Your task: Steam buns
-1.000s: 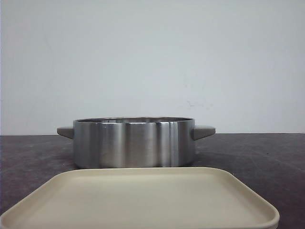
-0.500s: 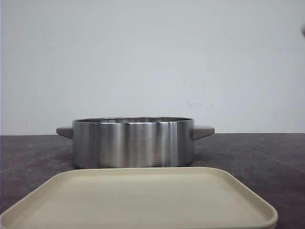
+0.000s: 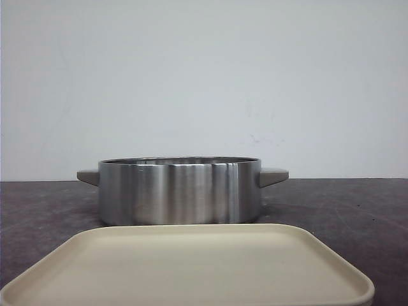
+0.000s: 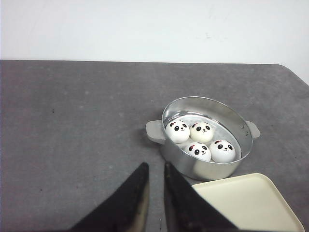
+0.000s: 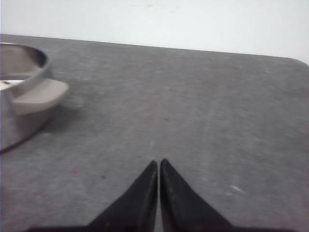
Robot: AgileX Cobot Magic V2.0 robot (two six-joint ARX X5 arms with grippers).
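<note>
All four buns [image 4: 200, 140] sit inside the steel pot [image 4: 212, 166] on my bench [image 4: 72, 121], with the beige tray [image 4: 248, 203] just beside the pot. My left tool [image 4: 155, 186] hangs near the pot, slightly parted; my right tool [image 5: 159, 186] is pressed together, empty.

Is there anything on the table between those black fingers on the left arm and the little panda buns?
Only bare grey table and then the steel pot's own wall, since the buns sit inside it. The left wrist view shows this.
</note>
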